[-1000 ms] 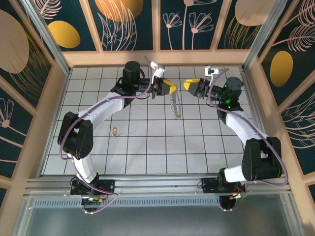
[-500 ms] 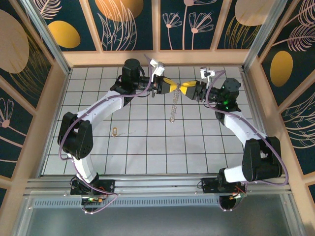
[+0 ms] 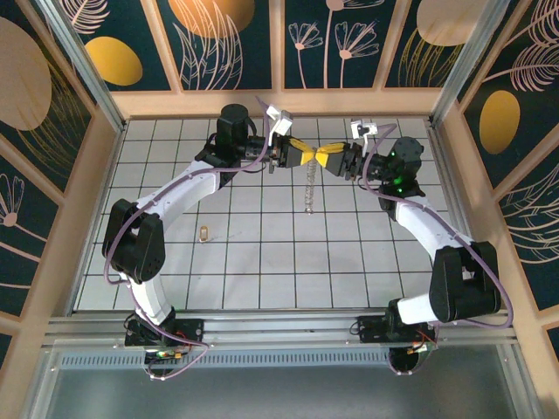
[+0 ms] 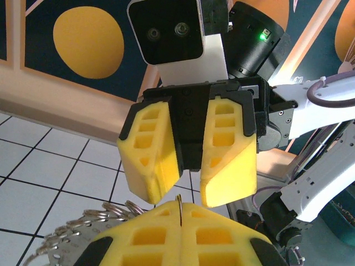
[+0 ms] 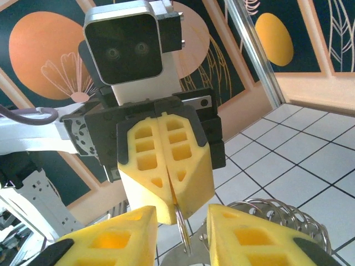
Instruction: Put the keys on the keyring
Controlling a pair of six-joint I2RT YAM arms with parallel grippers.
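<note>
White tiled floor [image 3: 262,271] with dark grout, wooden frame [image 3: 175,103] round it, navy wall panels [image 3: 349,61] with orange blobs and line-drawn flowers (kinda fancy tbh), metal rail [image 3: 279,336] up front.

White bench [image 3: 262,271], ruled by dark lines into square tiles and bordered by a pale wooden rim [image 3: 279,103]. One small brass key [image 3: 203,233] lies flat on the tiles. It is well apart from the left hand [image 3: 311,155], off to that hand's left and nearer the arm bases, and farther still from the right hand [image 3: 326,158].
</note>
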